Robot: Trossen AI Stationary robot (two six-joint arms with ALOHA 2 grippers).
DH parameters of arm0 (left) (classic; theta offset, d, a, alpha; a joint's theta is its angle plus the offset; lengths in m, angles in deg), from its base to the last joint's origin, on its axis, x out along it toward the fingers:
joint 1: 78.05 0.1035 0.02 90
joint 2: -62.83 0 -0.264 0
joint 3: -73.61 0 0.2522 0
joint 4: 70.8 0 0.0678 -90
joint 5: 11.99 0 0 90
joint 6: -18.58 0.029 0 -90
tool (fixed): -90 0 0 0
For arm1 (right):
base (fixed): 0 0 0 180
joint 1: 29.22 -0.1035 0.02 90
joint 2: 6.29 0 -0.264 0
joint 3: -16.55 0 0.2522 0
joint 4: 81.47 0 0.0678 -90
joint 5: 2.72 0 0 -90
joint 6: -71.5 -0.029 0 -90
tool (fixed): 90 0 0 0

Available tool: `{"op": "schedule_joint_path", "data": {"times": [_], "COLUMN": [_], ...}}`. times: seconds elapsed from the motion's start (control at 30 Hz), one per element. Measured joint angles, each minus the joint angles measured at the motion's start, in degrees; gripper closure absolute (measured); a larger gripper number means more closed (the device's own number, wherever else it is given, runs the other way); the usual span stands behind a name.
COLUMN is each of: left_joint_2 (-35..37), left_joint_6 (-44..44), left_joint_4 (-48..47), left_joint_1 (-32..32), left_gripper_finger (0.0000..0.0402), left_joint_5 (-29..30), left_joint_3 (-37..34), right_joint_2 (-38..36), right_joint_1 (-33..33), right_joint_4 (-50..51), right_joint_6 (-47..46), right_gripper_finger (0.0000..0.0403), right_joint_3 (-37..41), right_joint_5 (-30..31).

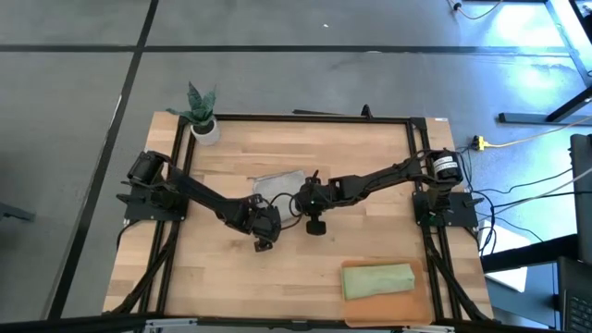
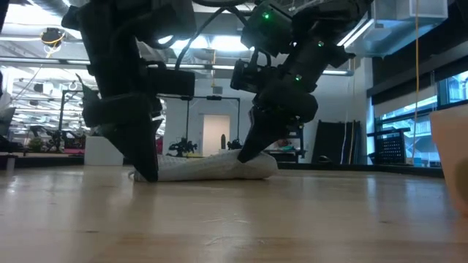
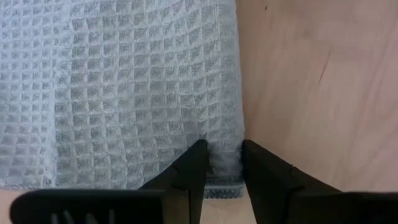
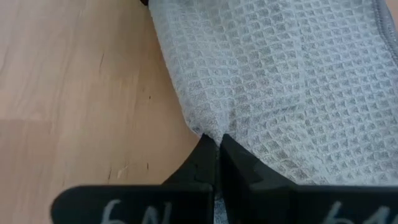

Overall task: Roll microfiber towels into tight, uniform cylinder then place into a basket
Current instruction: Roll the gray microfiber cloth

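A light grey waffle-weave towel (image 1: 277,182) lies folded on the table's middle. My right gripper (image 4: 218,149) is shut on its edge and slants down onto it in the low view (image 2: 247,152). My left gripper (image 3: 222,155) is open and points steeply down at the towel's other end (image 2: 146,169). One finger stands over the cloth and the other at its side hem, near a corner. A sage green towel (image 1: 377,280) lies rolled in the orange-brown basket (image 1: 356,313) at the near right. My left gripper straddles the grey towel's side hem (image 3: 225,163) near a corner, from above; I cannot tell whether its fingers touch the cloth. My right gripper pinches the grey towel's edge (image 4: 208,132) between its two shut fingers, slanting down from the table's right. The towel rests on the table.
A small white pot with a green plant (image 1: 203,125) stands at the far left corner. A black rail frames the tabletop (image 1: 314,117). Bare wood lies between the grey towel and the basket.
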Motion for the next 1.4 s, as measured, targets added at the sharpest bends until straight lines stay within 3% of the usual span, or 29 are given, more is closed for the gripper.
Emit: {"op": "schedule_joint_path", "data": {"times": [0.13, 0.3, 0.63, 0.87, 1.13, 1.3, 1.4], "left_joint_2": [0.09, 0.46, 9.01, 13.97, 14.88, 14.88, 14.88], "left_joint_6": [0.28, 0.04, -0.08, -1.68, -4.27, -4.67, -4.65], "left_joint_4": [-0.74, -2.57, -4.75, -6.57, -10.83, -11.45, -10.62], "left_joint_1": [0.02, 0.67, 3.3, 6.5, 9.76, 11.65, 13.34], "left_gripper_finger": [0.0324, 0.0392, 0.04, 0.0401, 0.0401, 0.0401, 0.0401], "left_joint_5": [-0.47, -4.86, -14.26, -16.17, -14.97, -12.21, -15.28], "left_joint_3": [-0.02, 0.02, -0.31, -0.31, -0.26, -0.28, -0.24], "right_joint_2": [-0.02, -0.04, -0.33, -0.66, -0.44, -0.05, -0.02], "right_joint_1": [0.0, 0.0, 0.04, 0.45, 3.15, 5.69, 7.26], "right_joint_4": [0.04, 1.07, 2.62, 11.14, 16.0, 16.46, 18.16], "right_joint_6": [-0.02, -0.04, -4.47, -7.33, -9.77, -10.74, -11.21], "right_gripper_finger": [0.0395, 0.0395, 0.0395, 0.0393, 0.0394, 0.0394, 0.0394], "right_joint_3": [0.0, -0.11, -0.31, -5.24, -10.85, -11.34, -11.42], "right_joint_5": [-0.9, -5.04, -15.73, -15.63, -9.88, -10.2, -14.6]}}
